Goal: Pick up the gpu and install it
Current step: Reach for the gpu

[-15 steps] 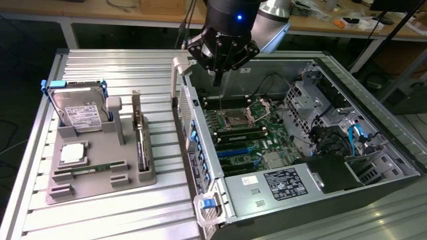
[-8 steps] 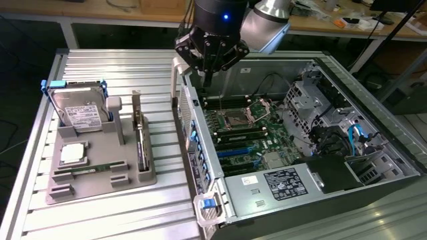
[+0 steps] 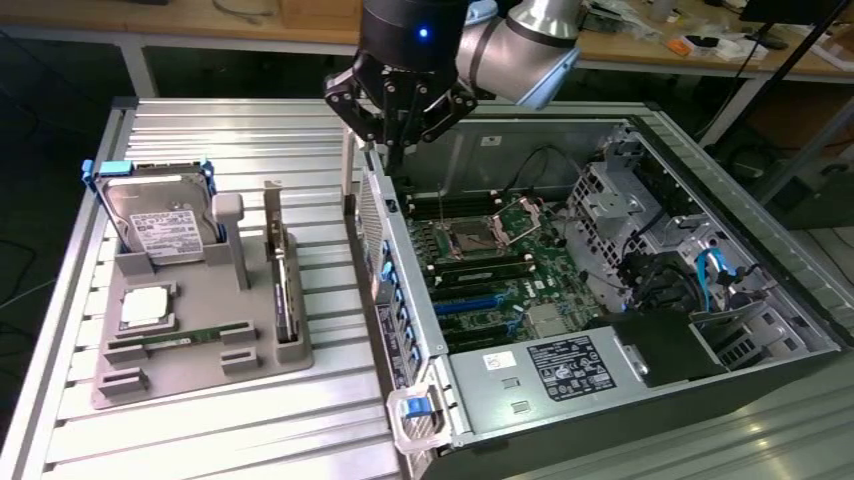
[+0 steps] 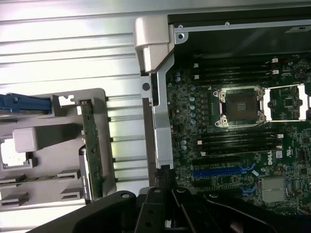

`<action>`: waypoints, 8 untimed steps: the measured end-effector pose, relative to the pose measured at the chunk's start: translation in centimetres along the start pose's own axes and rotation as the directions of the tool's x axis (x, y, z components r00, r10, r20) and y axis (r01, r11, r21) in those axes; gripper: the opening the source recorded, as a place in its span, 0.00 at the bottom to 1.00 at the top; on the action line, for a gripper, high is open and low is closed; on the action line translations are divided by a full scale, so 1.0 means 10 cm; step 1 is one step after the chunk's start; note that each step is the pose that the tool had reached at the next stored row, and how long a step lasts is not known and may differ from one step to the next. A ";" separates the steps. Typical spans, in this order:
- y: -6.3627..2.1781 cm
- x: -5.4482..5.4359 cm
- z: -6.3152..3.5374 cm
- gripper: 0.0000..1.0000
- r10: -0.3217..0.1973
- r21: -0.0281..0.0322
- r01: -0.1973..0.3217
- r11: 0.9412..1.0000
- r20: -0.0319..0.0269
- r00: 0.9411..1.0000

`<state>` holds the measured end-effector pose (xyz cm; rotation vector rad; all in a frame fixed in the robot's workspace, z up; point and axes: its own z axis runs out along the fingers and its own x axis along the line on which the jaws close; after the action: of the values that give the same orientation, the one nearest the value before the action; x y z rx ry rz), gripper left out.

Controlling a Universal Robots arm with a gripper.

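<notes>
The hand (image 3: 396, 145) hangs directly above the rear wall of the open computer case (image 3: 387, 260). Its fingers look drawn together and it has hold of nothing. The gpu (image 3: 283, 290) has not yet been lifted. It stands on edge in a slot of the grey tray (image 3: 187, 375), below the hand and well off to its side, toward the exterior view's left.

**Risks**
- A straight drop from here would, I judge, put the hand onto the case's sheet-metal edge rather than onto the card.
- The card is thin and upright, so an off-centre pinch could tilt it or jam it in its slot.
- Gripping across its components rather than the bare board might damage it.
- Once the card is carried over, its bracket could catch the case wall, or its edge could miss the blue slots (image 4: 223, 171) below the hand.
- The loose cables (image 3: 707, 275) on the far side of the case look less likely to interfere.

**Containers**
- The tray sits on the ribbed metal desk (image 3: 240, 140). Besides the gpu it holds a hard drive (image 3: 158, 225) upright in a blue-handled carrier, a processor chip (image 3: 144, 308) lying flat, and a memory stick (image 3: 180, 337) set on its edge.
- The case holds the motherboard (image 3: 494, 260), with the frame of its processor socket (image 4: 240, 104) swung open.
- It also holds a labelled power supply (image 3: 561, 365), which sits along the case's near side in the exterior view.
</notes>
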<state>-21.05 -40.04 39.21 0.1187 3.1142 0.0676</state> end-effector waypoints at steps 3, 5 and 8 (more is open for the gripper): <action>-0.010 0.10 0.001 0.11 0.000 0.000 0.000 1.000 0.000 1.000; -0.021 0.17 0.002 0.11 0.000 0.000 0.000 1.000 -0.001 1.000; -0.031 0.26 0.006 0.11 0.000 0.000 0.000 1.000 -0.003 1.000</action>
<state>-23.70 -40.14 39.08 0.1181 3.1173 0.0675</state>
